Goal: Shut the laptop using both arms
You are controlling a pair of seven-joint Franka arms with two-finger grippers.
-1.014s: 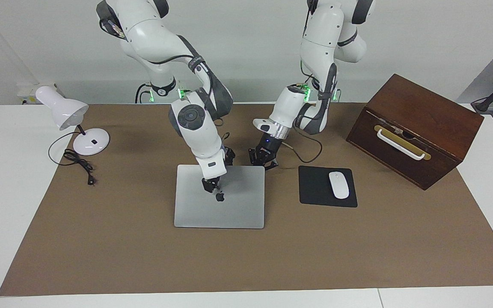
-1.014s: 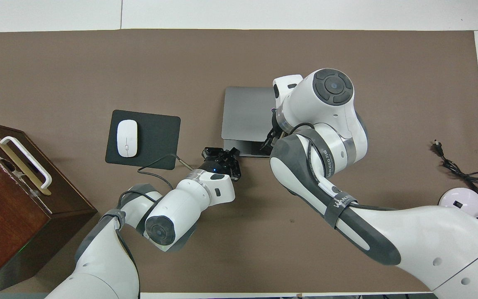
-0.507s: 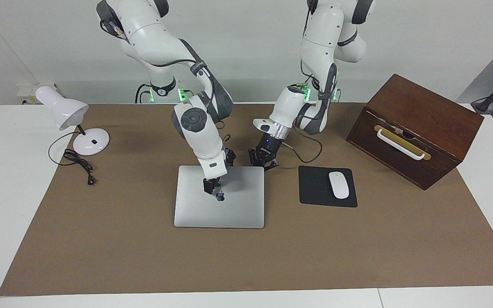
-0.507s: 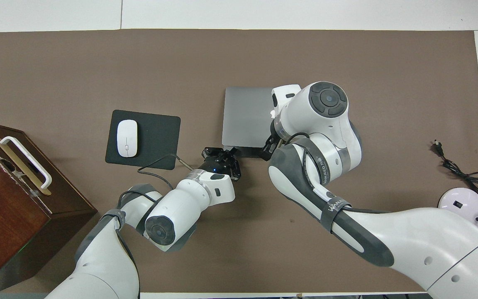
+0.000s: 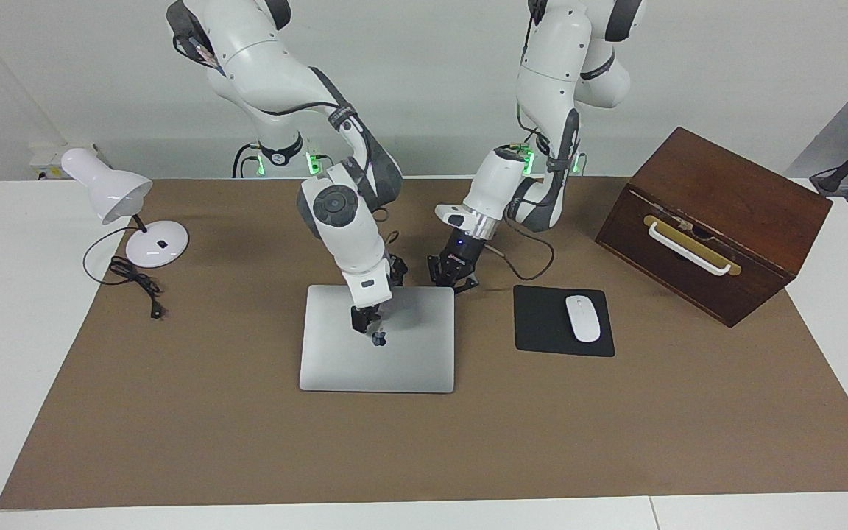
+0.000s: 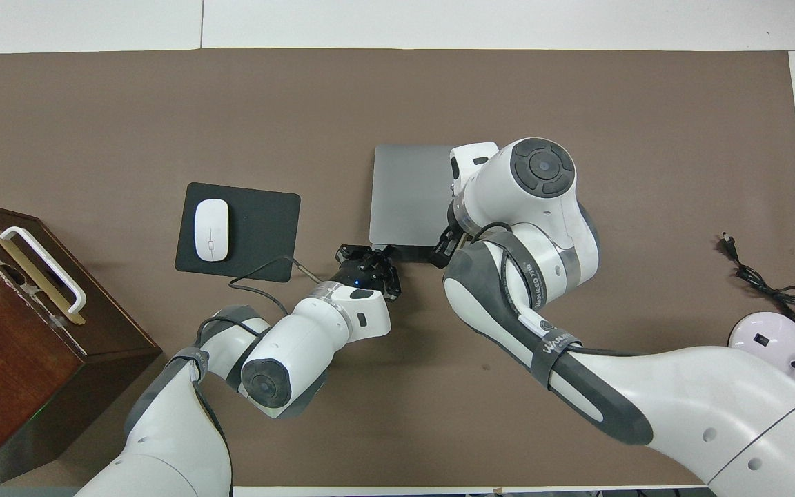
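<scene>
Lowered flat, laptop [image 5: 377, 361] lid under right pincer [image 5: 365, 321], grip unreadable; left pincer [image 5: 452, 274] closed.

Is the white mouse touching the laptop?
Apart. In the facing view the white mouse lies on the black mouse pad, and bare brown mat separates that pad from the closed laptop.

Laptop [image 6: 408, 193] lies lid-down and flat on the brown mat [image 6: 370, 96], part hidden under the right arm [image 6: 535, 207] crossing over it. Left gripper [image 6: 368, 261] sits at the laptop's corner nearest the robots, fingertips together. Black mouse pad [image 6: 259, 228] with white mouse [image 6: 211, 230] lies beside the laptop, toward the left arm's end; wooden box [image 6: 18, 310] past it.
</scene>
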